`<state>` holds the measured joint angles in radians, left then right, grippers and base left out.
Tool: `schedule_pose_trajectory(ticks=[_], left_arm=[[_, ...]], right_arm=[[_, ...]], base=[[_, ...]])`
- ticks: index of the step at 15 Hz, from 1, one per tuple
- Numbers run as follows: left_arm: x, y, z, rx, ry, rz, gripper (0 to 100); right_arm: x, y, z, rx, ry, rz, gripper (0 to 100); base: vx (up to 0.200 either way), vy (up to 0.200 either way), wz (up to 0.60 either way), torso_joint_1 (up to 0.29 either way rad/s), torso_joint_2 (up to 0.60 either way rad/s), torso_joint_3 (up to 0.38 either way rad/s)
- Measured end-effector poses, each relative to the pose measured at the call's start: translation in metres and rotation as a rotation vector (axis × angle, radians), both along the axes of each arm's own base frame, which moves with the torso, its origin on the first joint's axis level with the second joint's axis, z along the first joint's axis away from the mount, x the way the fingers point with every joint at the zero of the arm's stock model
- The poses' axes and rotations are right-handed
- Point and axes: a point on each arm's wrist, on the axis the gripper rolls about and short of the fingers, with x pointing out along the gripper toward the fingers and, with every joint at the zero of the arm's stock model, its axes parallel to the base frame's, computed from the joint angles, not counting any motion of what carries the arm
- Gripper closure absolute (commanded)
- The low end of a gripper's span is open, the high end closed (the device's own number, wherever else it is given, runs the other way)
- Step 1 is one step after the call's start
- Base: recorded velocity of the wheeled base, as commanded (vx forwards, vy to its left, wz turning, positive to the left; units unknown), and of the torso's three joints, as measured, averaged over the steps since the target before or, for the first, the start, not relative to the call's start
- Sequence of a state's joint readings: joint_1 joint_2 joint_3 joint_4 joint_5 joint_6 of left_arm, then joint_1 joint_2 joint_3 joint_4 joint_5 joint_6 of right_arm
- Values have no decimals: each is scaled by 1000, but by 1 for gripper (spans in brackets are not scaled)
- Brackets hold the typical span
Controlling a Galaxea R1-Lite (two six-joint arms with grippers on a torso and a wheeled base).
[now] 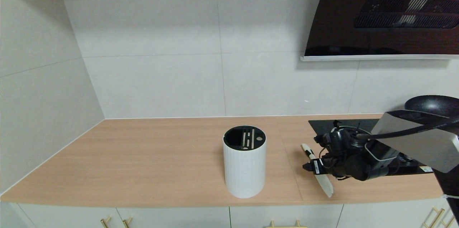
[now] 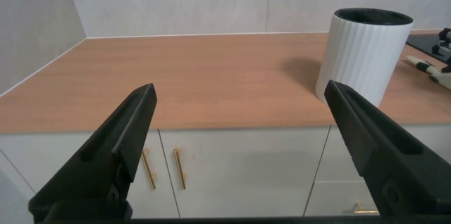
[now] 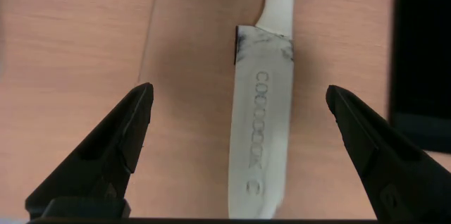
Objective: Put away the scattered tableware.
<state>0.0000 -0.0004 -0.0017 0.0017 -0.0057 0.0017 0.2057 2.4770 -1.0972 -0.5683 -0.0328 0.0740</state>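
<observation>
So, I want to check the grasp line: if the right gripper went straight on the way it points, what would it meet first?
The white knife, lying flat on the counter between the open jaws of the right gripper; probably its blade, though the depth is hard to judge.

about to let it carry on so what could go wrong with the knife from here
1. The knife lies flat on the counter under the open right gripper; a grip on the thin blade may slip.
2. Its tip is near the counter's front edge, so a nudge could push it off.
3. The holder has narrow slots; a tilted knife could miss them.
</observation>
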Motion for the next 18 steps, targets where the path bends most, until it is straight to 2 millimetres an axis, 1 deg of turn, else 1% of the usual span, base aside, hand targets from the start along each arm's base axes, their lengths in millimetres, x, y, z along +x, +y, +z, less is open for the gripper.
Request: schedule_pose_trajectory(ticks=[5,8,12,18], left_arm=[[0,0,0,0,0,0,0],[0,0,0,0,0,0,0],[0,0,0,0,-1,0,0],[0,0,0,0,0,0,0]], right_arm=[[9,0,-14,4,57,-14,0],[14,-4,-15,14,87,-38,0],[25,-3,-12,22,117,-57,0],[28,-2,-12,17,146,-59,0]], base=[[0,0,0,0,0,0],[0,0,0,0,0,0],[0,0,0,0,0,0],[0,0,0,0,0,0]])
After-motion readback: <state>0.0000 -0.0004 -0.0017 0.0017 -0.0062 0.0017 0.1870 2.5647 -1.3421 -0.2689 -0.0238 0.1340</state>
